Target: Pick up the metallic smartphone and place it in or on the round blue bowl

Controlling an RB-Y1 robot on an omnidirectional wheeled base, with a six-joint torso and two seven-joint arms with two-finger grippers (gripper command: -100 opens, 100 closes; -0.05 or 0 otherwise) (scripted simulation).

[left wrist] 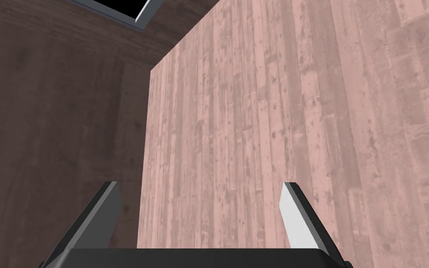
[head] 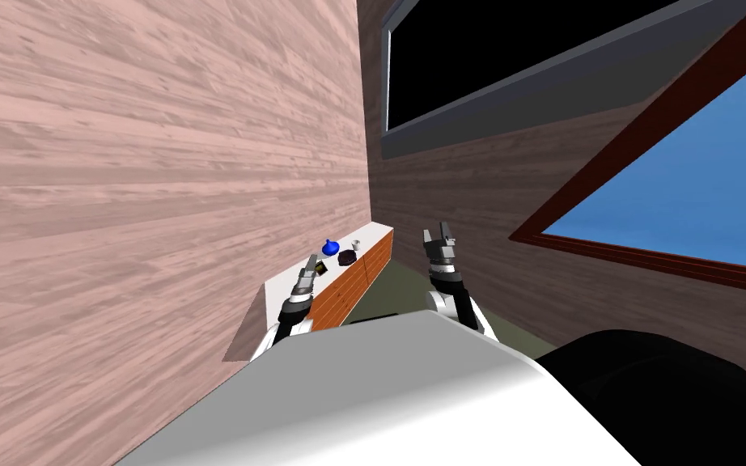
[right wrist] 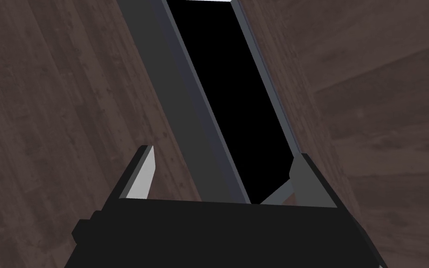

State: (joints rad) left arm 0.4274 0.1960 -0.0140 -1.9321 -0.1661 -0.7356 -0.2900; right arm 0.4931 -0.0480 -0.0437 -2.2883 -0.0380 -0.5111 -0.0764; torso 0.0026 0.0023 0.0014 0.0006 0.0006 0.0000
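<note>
Left gripper [head: 313, 263] is wide open, fingers [left wrist: 297, 218] spread with nothing between them and not pinching anything. From the head view it sits over the counter [head: 262, 319], and its wrist camera is looking at the pink plank wall [left wrist: 302, 93], not at the counter top.

Right gripper [head: 442, 235] is held up off to the side, away from the counter, and is also spread open and empty.

The counter is a long white top with an orange-brown wood front, pushed against that wall. The bowl [head: 330, 246] is a small, deep blue, round thing further along the top. Next to it there's a dark lump [head: 348, 256], can't tell what it is.

The phone [head: 323, 269] is a tiny dark flat slab with a yellowish bit, lying on the counter just beside the left fingertips, between them and the bowl. Can't tell if it's touching them, and it doesn't read as shiny from here. There's also a little white cup [head: 356, 243] past the bowl.
</note>
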